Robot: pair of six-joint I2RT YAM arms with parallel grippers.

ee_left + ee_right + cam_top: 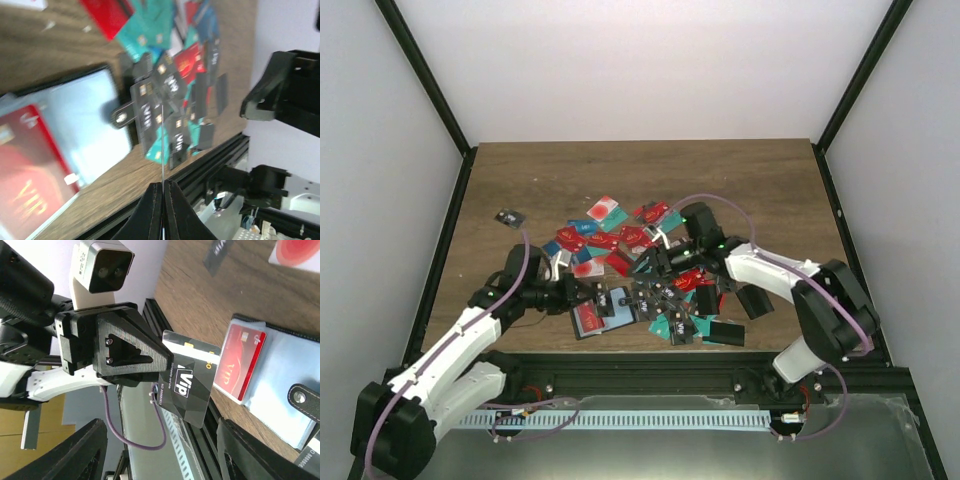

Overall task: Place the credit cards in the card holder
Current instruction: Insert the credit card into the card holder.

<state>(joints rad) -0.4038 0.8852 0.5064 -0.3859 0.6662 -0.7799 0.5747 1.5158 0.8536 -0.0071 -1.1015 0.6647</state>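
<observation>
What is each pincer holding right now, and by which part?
The left pincer pinches a black VIP card by one edge; the rest sticks out free. The right pincer is open, holding nothing.

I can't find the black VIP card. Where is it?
In the right wrist view, the black VIP card is pinched in the left gripper, over the table's near edge, beside the open card holder.

Overhead view down onto the desk [520,190], both wrist views close on the card holder [603,312], from opposite sides.
</observation>
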